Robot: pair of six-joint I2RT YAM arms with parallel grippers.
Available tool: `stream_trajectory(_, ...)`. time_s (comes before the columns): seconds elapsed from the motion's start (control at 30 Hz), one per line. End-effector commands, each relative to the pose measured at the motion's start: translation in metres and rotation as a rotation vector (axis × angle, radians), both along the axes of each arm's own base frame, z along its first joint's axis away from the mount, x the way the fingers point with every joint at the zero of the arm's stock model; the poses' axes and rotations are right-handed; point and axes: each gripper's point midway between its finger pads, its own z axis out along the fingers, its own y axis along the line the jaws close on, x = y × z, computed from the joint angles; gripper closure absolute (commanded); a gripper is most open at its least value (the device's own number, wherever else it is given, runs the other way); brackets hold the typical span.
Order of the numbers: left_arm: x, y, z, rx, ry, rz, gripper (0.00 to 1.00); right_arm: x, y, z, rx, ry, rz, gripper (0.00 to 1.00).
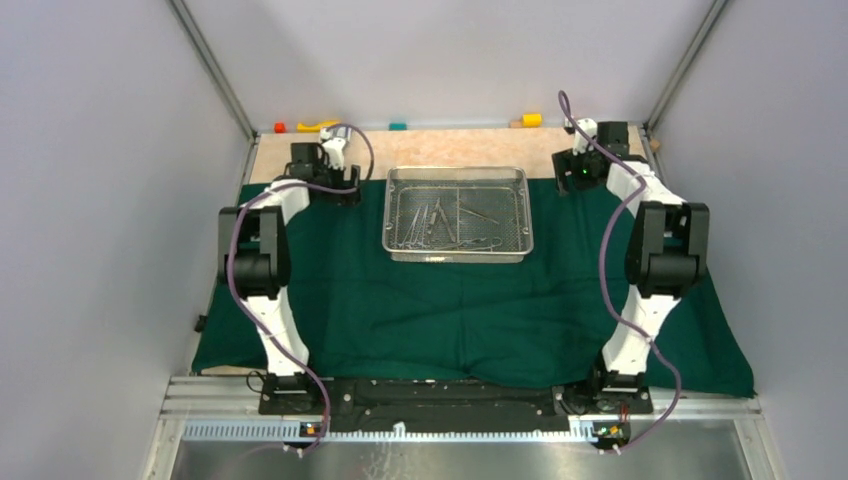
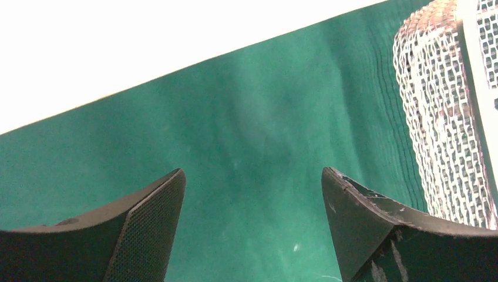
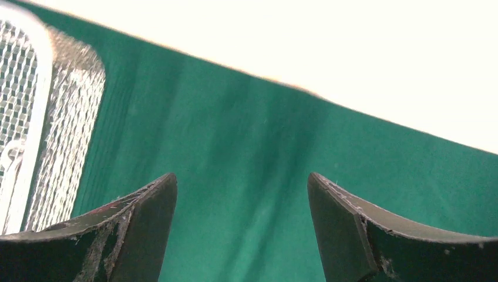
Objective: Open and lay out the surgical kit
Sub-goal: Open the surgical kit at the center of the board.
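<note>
- So, the left gripper [image 2: 252, 173] is spread wide open with nothing between its fingers [image 2: 147, 229], pointing down at the dark green cloth [image 1: 450, 310]. Can't tell if the tips actually touch it.
- The right gripper [image 3: 241, 176] is the same deal: jaws wide apart, empty, only cloth underneath.
- The wire-mesh tray [image 1: 455, 171] sits between the two grippers, off to the right of the left one and off to the left of the right one. It's near both but touching neither.
- The steel instruments [image 1: 435, 222] are all lying jumbled inside the tray, with none in either gripper.
- The cloth's far edge runs just ahead of both sets of fingertips, with bare wooden table [image 1: 450, 140] past it.
- Behind the grippers, the cloth lies spread out under the tray and back toward the arm bases.
- A few small coloured blocks [image 1: 531, 120] sit along the back, well beyond both grippers.
</note>
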Motion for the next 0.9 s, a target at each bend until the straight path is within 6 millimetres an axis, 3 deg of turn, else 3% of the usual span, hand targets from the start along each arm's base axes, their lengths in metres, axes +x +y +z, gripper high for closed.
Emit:
stream_trajectory(0.0, 0.028, -0.026, 0.002, 0.047, -0.039, -0.016, 0.1, 0.041, 0.0, 0.003, 0.011, -0.026, -0.08, 0.2)
stream_trajectory(0.23, 0.035, -0.03, -0.025, 0.106, 0.023, -0.001, 0.16, 0.052, -0.006, -0.036, -0.012, 0.054, -0.106, 0.23)
stream_trajectory(0.47, 0.023, -0.028, -0.045, 0.12, 0.105, 0.0, 0.32, 0.048, -0.006, -0.06, -0.021, 0.112, -0.095, 0.3)
stream_trajectory(0.87, 0.002, -0.035, -0.074, 0.08, 0.196, -0.036, 0.75, 0.044, 0.004, -0.072, 0.03, 0.155, -0.074, 0.64)
